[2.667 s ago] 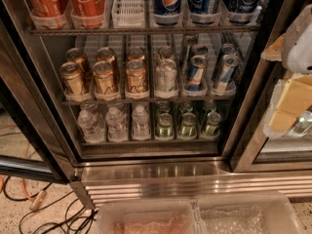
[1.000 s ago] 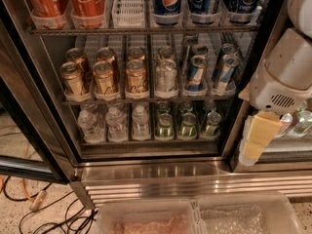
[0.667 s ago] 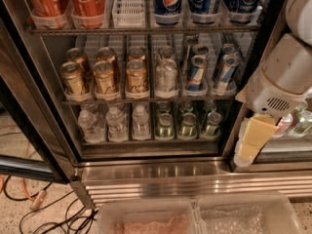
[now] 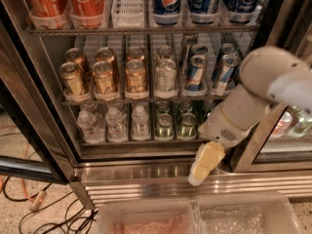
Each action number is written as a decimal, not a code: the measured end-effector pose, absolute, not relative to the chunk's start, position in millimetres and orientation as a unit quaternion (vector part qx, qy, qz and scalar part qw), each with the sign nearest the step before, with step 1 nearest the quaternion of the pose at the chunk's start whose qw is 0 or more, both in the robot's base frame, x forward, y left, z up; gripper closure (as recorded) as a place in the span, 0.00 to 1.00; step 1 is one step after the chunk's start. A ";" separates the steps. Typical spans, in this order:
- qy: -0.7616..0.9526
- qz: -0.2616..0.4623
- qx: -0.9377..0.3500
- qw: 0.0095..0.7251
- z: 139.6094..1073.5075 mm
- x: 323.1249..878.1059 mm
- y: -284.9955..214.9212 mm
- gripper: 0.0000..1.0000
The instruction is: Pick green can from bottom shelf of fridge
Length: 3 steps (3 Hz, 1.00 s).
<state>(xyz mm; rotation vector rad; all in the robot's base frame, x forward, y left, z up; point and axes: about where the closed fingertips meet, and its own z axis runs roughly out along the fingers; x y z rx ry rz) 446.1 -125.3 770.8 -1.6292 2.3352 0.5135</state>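
The fridge (image 4: 136, 178) stands open in front of me. Its bottom shelf (image 4: 126, 142) holds clear water bottles (image 4: 116, 124) on the left and pale-green cans on the right. One green can (image 4: 164, 126) and a second green can (image 4: 186, 126) stand at the front of their lanes, with more behind them. My white arm (image 4: 253, 94) comes in from the right and hides the rightmost lane. My gripper (image 4: 204, 163), cream-coloured, hangs pointing down-left in front of the steel base, below and right of the green cans and apart from them.
Gold-brown cans (image 4: 105, 77), a silver can (image 4: 165, 78) and blue cans (image 4: 196, 73) fill the middle shelf. Coca-Cola (image 4: 87, 4) and Pepsi cans (image 4: 168, 1) stand above. Cables (image 4: 29, 204) lie on the floor at left. Clear bins (image 4: 195, 218) sit below.
My arm has swung left and lower across the fridge's right side. The gripper now hangs in front of the steel base, and the arm covers the rightmost green-can lane.
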 end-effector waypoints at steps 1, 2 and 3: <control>0.819 0.230 -0.503 0.153 730.2 441.0 -102.3 0.00; 0.853 0.236 -0.425 0.190 709.2 438.2 -101.9 0.00; 0.892 0.213 -0.330 0.224 692.7 438.3 -131.3 0.00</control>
